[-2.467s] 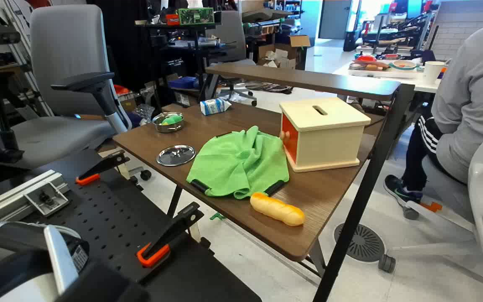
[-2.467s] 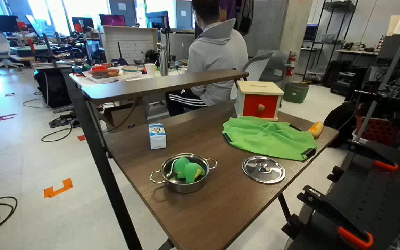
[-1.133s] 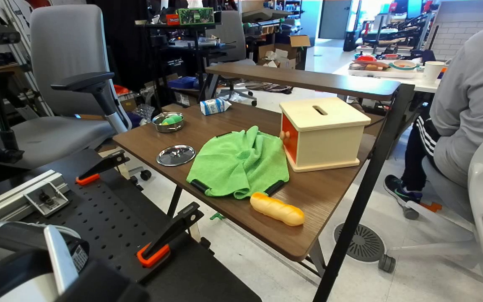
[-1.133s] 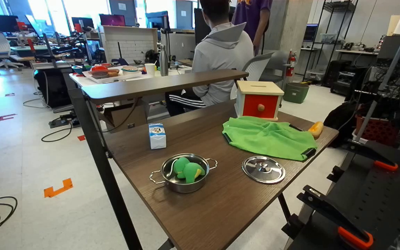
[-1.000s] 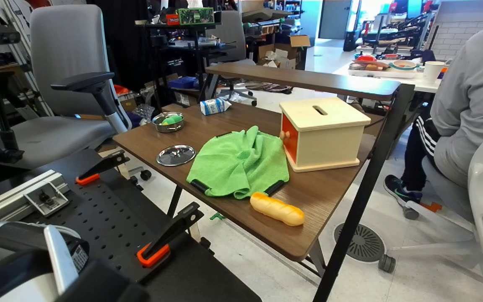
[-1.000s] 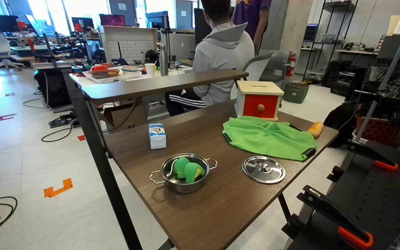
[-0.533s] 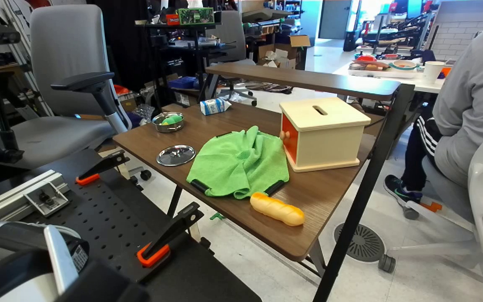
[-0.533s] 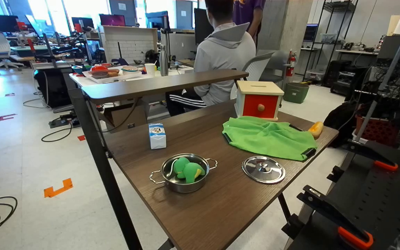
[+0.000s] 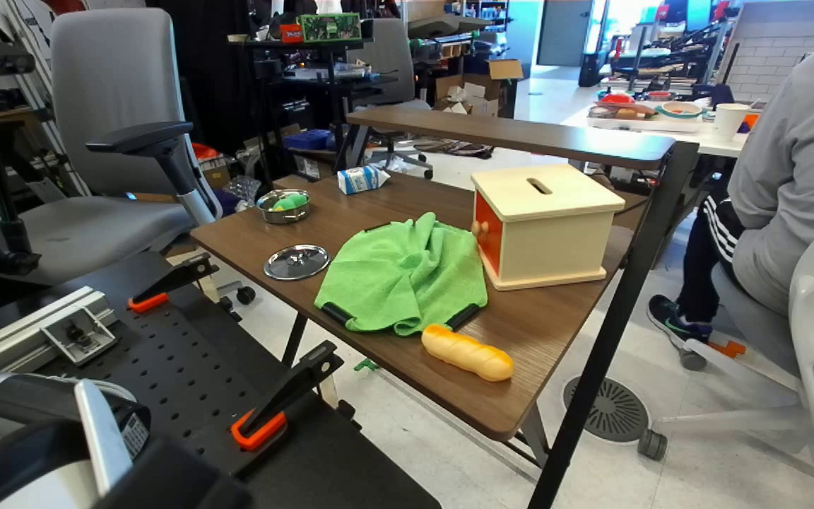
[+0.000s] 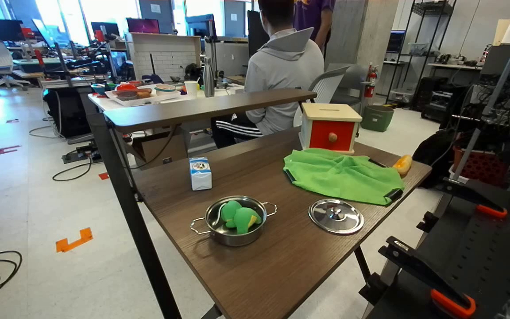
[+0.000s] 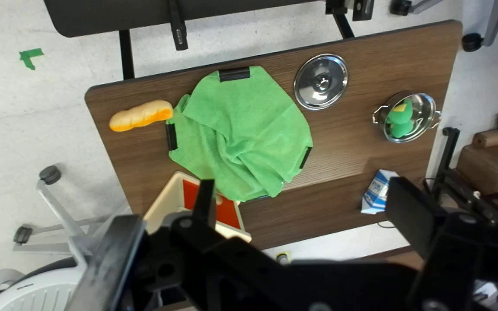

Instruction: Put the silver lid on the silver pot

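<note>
The silver lid (image 10: 336,216) is a shiny round disc with a knob, lying flat, knob up, on the brown table. It also shows in an exterior view (image 9: 297,262) and the wrist view (image 11: 321,82). The silver pot (image 10: 236,239) stands upright and uncovered near the table's end, apart from the lid, with a green toy (image 10: 245,219) inside. The pot also shows in an exterior view (image 9: 285,217) and the wrist view (image 11: 426,113). My gripper (image 11: 303,180) shows in the wrist view, fingers wide apart and empty, high above the table. The gripper is out of both exterior views.
A green cloth (image 9: 407,276) lies beside the lid. A wooden box (image 9: 555,244) with a red front, a bread roll (image 9: 467,352) and a blue-white carton (image 10: 200,173) stand or lie on the table. A raised shelf (image 10: 210,106) runs along one long side. Clamps (image 9: 266,424) sit on the black bench.
The lid, pot and other table objects have not moved. In the background the seated person has shifted and a person in purple shows more.
</note>
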`<state>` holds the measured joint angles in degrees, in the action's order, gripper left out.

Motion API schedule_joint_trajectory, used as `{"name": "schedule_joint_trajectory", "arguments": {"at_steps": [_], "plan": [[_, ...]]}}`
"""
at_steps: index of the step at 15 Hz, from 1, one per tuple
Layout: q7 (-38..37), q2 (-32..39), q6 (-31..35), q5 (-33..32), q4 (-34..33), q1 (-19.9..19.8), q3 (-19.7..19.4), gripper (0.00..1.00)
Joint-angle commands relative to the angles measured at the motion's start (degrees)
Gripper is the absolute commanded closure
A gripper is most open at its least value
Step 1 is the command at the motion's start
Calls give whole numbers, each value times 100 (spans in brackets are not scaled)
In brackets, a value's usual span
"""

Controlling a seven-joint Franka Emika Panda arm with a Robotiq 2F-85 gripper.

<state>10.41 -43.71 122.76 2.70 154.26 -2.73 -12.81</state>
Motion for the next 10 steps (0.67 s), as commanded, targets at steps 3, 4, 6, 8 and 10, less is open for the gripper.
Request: {"name": "schedule_joint_trajectory", "arguments": {"at_steps": [3,4,6,8,10], "plan": [[349,294,-14,525,-25,692,256,0],[356,376,-27,564,-18,791,323,0],[301,574,-74,588,18,967,504,0],[217,831,-83,494,67,1079,763,0],[74,1084,64,347,173,1110,1088,0]]}}
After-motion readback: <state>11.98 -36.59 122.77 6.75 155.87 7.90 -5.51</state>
